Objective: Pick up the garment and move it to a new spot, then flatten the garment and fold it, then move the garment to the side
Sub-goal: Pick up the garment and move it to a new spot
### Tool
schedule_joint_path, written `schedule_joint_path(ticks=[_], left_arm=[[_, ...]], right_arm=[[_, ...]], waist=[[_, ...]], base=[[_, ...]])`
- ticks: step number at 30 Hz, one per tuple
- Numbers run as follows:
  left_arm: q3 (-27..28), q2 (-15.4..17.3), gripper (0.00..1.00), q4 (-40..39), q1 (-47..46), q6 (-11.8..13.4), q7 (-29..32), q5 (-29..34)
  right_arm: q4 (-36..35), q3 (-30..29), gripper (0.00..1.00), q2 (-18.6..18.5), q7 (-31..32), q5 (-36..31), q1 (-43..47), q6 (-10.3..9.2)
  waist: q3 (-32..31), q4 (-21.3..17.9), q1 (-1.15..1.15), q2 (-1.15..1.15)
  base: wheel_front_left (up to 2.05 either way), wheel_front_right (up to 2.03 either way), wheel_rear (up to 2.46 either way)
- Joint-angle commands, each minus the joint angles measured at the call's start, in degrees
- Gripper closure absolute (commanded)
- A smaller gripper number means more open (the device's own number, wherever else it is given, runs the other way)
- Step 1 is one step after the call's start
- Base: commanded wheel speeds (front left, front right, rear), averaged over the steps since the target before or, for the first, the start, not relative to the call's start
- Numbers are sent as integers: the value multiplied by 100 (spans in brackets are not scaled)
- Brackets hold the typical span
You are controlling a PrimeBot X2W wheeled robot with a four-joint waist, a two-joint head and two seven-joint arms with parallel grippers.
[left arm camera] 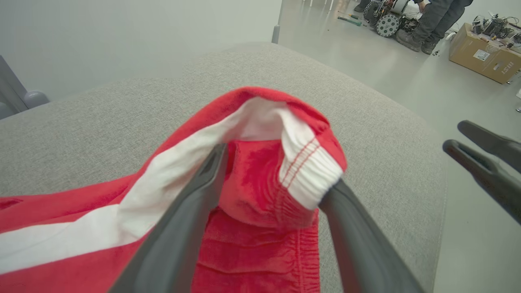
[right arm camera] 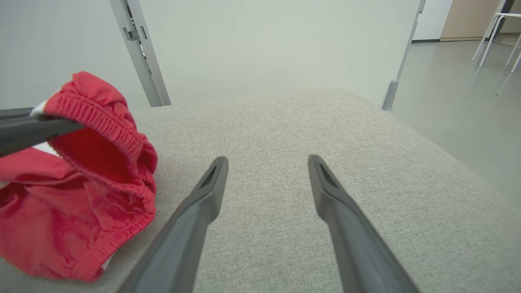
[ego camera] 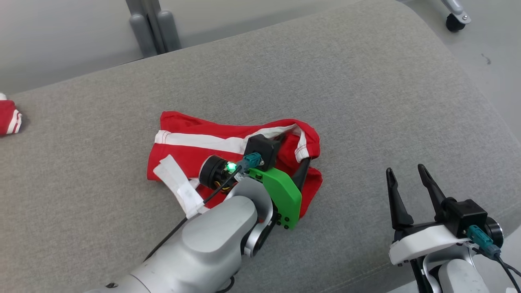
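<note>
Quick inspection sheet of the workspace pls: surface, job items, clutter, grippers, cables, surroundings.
Surface: grey fabric cushion, rounded edges.
Job's things: red garment with white stripe, crumpled mid-cushion, one elastic hem raised.
Clutter: second red-and-white cloth at the cushion's left edge.
Grippers: left gripper open, fingers spread inside the raised fold; right gripper open over bare cushion, apart from the garment.
Cables: black cable with teal plug at left wrist; another at right wrist.
Surroundings: grey metal post, caster wheel, cardboard box, person's legs.
</note>
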Motion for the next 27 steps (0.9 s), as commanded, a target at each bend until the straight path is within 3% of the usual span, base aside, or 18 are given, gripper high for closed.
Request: schedule_joint_path(ticks=[1, 6, 18, 27], left_arm=[[-64, 33, 0, 9, -32, -17, -45, -79], [-339, 30, 0, -76, 71, -198, 40, -317], [-488, 30, 0, -206, 365, -119, 291, -65], [-438, 30, 0, -296, 162, -69, -259, -278]], right_arm=[[15, -16, 0, -11, -18, -2, -49, -8], [63, -11, 0, -11, -18, -47, -81, -8], [95, -19, 0, -11, -18, -81, -100, -8], [46, -288, 0, -11, -18, -169, 5, -8]], waist=[[5, 123, 0, 0], [-49, 297, 0, 0], [-66, 355, 0, 0], [-285, 499, 0, 0]], base=[[0, 0, 0], [0, 0, 0], [0, 0, 0], [0, 0, 0]])
